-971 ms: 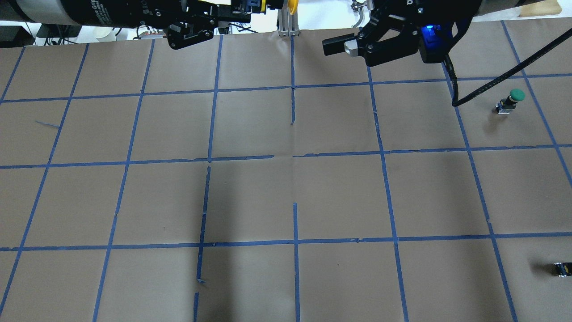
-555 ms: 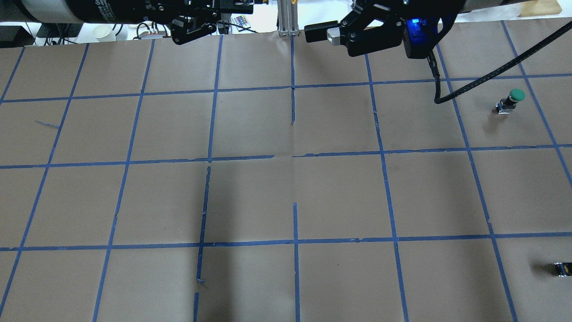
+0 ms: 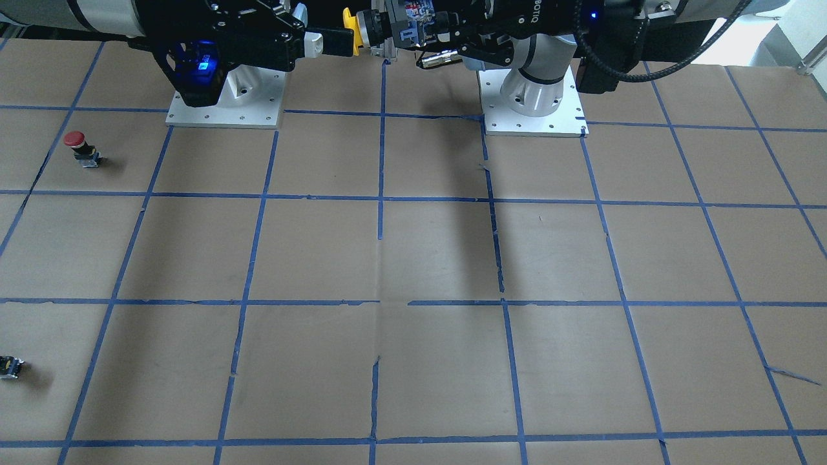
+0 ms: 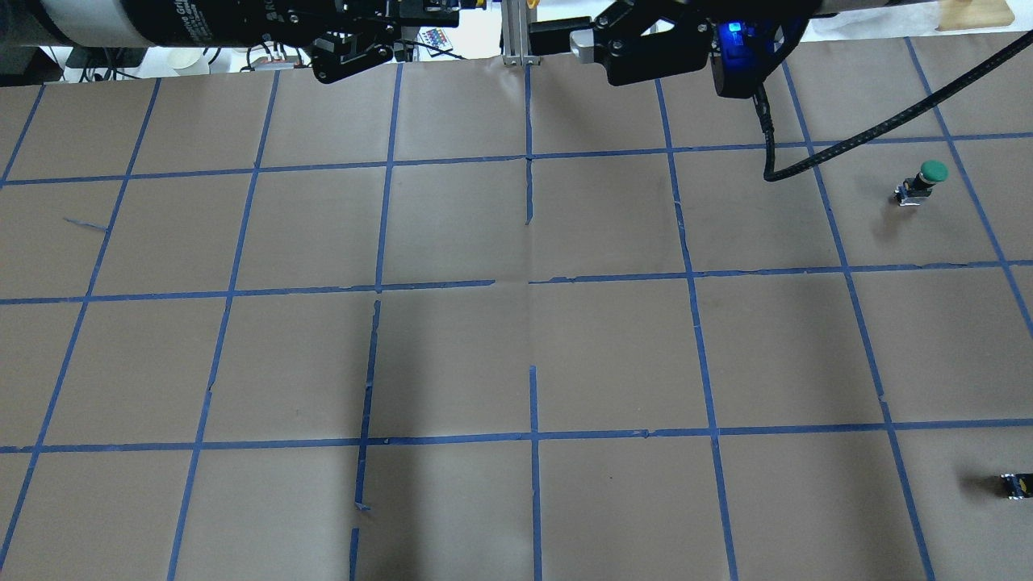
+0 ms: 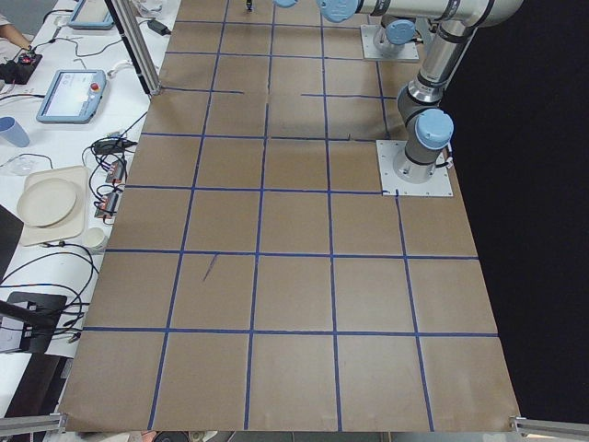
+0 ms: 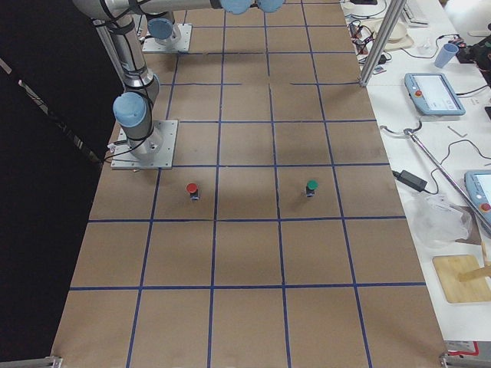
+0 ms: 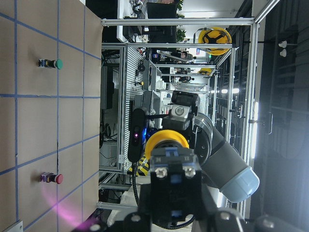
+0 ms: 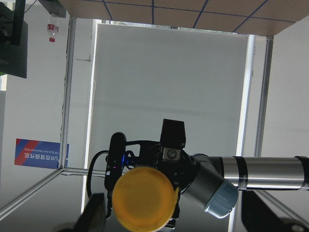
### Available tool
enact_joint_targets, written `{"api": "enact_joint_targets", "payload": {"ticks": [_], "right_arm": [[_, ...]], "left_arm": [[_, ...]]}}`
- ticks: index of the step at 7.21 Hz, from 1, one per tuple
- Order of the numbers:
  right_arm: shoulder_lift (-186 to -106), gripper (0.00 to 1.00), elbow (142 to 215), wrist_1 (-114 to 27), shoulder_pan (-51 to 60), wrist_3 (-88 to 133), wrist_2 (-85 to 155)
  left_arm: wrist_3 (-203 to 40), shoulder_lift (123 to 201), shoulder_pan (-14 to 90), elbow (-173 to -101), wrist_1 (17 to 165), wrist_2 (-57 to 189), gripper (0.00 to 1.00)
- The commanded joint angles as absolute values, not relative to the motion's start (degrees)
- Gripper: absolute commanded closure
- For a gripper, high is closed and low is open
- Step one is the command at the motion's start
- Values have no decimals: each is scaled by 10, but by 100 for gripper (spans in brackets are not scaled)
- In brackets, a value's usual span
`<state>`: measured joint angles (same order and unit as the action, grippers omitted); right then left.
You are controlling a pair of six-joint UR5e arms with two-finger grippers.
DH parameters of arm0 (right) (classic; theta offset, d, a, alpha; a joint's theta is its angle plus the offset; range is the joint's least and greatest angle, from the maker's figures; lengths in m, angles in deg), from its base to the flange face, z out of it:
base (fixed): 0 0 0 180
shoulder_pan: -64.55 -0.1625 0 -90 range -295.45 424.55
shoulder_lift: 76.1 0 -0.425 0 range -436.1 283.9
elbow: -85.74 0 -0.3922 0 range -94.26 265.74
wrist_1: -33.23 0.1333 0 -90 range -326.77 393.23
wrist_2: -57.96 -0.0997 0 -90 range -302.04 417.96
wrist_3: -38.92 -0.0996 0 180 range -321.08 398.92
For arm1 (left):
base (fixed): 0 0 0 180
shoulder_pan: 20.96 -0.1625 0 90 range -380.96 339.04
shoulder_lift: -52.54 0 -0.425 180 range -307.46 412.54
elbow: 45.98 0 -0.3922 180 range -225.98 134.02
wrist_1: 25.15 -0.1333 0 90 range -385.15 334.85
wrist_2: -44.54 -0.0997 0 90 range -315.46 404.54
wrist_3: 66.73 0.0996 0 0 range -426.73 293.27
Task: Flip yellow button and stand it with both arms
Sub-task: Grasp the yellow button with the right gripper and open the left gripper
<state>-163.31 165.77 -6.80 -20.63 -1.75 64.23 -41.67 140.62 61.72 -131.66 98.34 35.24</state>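
The yellow button [image 3: 351, 35] hangs high above the middle of the bench's [image 3: 413, 258] robot-side edge, black body clamped in the left end effector [image 3: 381, 29], cap facing the right end effector [image 3: 336, 40], whose fingers [image 8: 94, 215] stand spread and empty. Whether they touch the cap is unclear; the overhead view crops it

White letters "BOTIQ" stand on the black housing of my left tool [image 3: 395, 29] in the front-facing view. I cannot make out what comes before them. From overhead, the same housing carries white fragments along the frame's top edge. They read roughly "tive Gri" and, further along, "RO". My right wrist camera catches a blue-and-red sign [image 8: 37, 152] on a wall. Its white lettering is too small for me to read.
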Motion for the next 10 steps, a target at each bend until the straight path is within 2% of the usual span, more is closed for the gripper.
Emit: {"api": "enact_joint_targets", "payload": {"ticks": [1, 3, 5, 6, 7, 8, 9, 10], "right_arm": [[-1629, 10, 1661, -69, -208, -13, 637], [-1626, 25, 1661, -69, -207, -13, 637], [-1627, 50, 1662, -68, -207, -12, 637], [-1627, 55, 1662, -65, -206, -12, 637], [-1627, 66, 1662, -65, -205, -12, 637], [-1628, 70, 1662, -65, -203, -12, 638], [-1628, 74, 1662, -65, -203, -12, 638], [-1628, 75, 1662, -64, -203, -13, 638]], "left_arm": [[-417, 1406, 622, -1317, 982, 353, 85], [-419, 1405, 631, -1319, 982, 352, 85], [-419, 1401, 631, -1319, 982, 352, 85], [-419, 1396, 632, -1324, 982, 352, 85], [-419, 1392, 632, -1330, 982, 351, 80], [-419, 1389, 632, -1331, 982, 346, 61], [-419, 1389, 632, -1332, 982, 345, 59], [-418, 1388, 632, -1332, 982, 342, 16]]}}
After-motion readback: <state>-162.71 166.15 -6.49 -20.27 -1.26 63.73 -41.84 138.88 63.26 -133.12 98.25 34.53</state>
